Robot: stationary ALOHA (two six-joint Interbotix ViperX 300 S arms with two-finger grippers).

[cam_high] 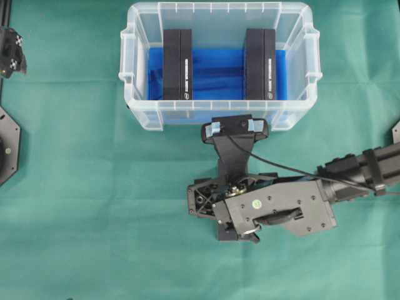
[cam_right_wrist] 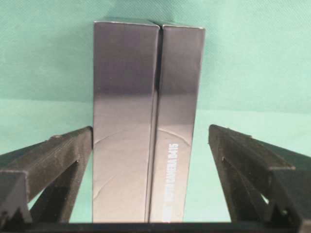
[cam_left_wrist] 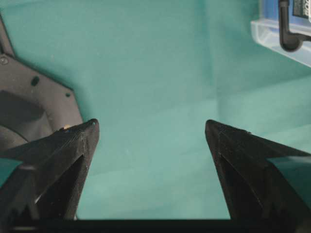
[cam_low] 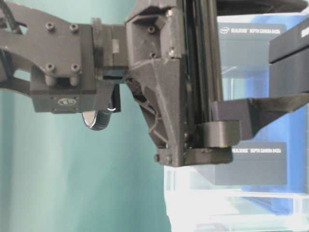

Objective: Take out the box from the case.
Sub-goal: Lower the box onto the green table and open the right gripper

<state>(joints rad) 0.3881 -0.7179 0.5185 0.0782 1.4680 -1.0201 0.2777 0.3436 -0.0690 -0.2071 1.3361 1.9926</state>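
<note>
While the right gripper (cam_right_wrist: 150, 133) stood wide apart around a dark box (cam_right_wrist: 146, 121) printed "CAMERA D415", outside the case (cam_high: 219, 115) on open green cloth (cam_high: 94, 219), two boxes marked "REALSENSE DEPTH CAMERA D435" stayed inside. The left gripper (cam_left_wrist: 151, 128) gaped, empty.

Pretty even, bright light all round, hardly any shadows on the green worktop (cam_high: 75, 219). The table-level view is soft and washed out, with the case (cam_low: 231, 203) glowing hazy. The box (cam_right_wrist: 146, 126) shows glossy sheen in the right wrist view.
</note>
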